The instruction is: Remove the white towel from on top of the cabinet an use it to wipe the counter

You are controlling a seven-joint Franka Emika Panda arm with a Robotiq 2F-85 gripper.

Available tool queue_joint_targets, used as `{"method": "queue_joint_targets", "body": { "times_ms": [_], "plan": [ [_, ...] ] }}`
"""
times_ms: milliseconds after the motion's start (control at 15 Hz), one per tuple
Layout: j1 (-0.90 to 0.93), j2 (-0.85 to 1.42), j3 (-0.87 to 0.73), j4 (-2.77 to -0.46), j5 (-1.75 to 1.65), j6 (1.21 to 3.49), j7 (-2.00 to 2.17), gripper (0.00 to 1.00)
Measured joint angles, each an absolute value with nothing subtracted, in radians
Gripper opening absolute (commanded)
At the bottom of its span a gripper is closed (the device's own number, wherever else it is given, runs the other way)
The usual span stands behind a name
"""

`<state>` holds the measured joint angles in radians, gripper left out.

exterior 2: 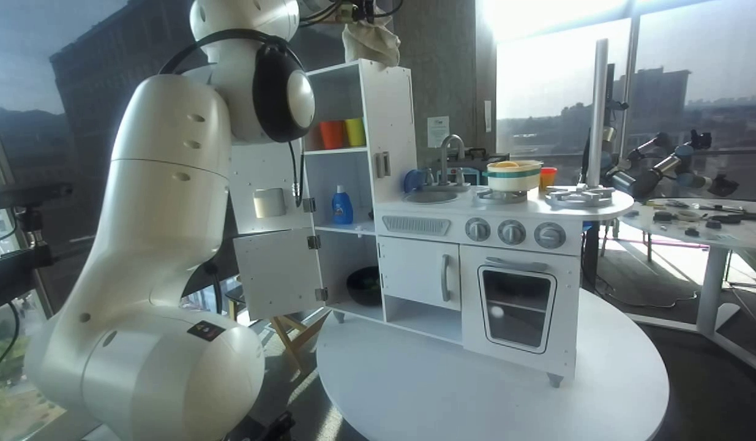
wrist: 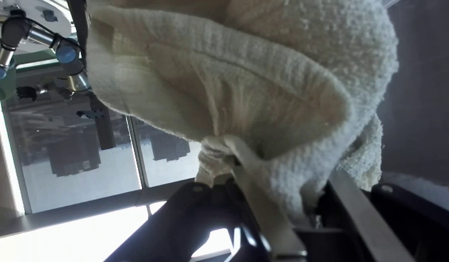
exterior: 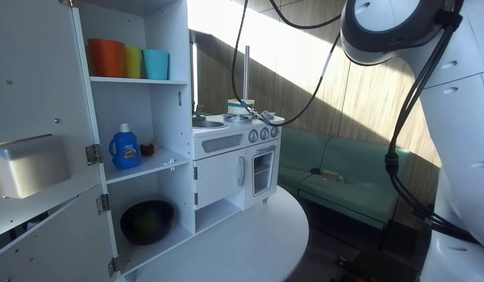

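Cabinet [exterior 2: 392, 113] beneath, towel [wrist: 246, 91] drapes downward from the fingers [wrist: 368, 218], long axis unclear.

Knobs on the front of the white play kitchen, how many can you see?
3, in a row above the oven door: left knob, middle knob and right knob. Both exterior views show all three; none looks hidden.

Below my black two-fingered gripper [wrist: 282, 178] I wear rounded glossy-white arm segments [exterior 2: 163, 177] dotted with oval recesses [exterior: 481, 164], a black oval joint cap [exterior 2: 273, 92] with a pale disc [exterior 2: 300, 98], thick black cables [exterior: 391, 160] and a small dark square label [exterior 2: 206, 331]; my black fingers [wrist: 409, 211] bear round grey studs [wrist: 387, 188]
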<state>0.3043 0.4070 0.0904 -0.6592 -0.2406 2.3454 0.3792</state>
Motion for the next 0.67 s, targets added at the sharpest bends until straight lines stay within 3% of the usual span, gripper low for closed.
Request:
{"method": "queue_joint_targets", "body": {
  "times_ms": [267, 667],
  "plan": [
    [0.288, 0.406, 0.11, -0.657, -0.189, 2.286, 0.31, 1.0],
    [0.258, 0.393, 0.099, -0.647, -0.191, 2.215, 0.287, 1.0]
  ]
}}
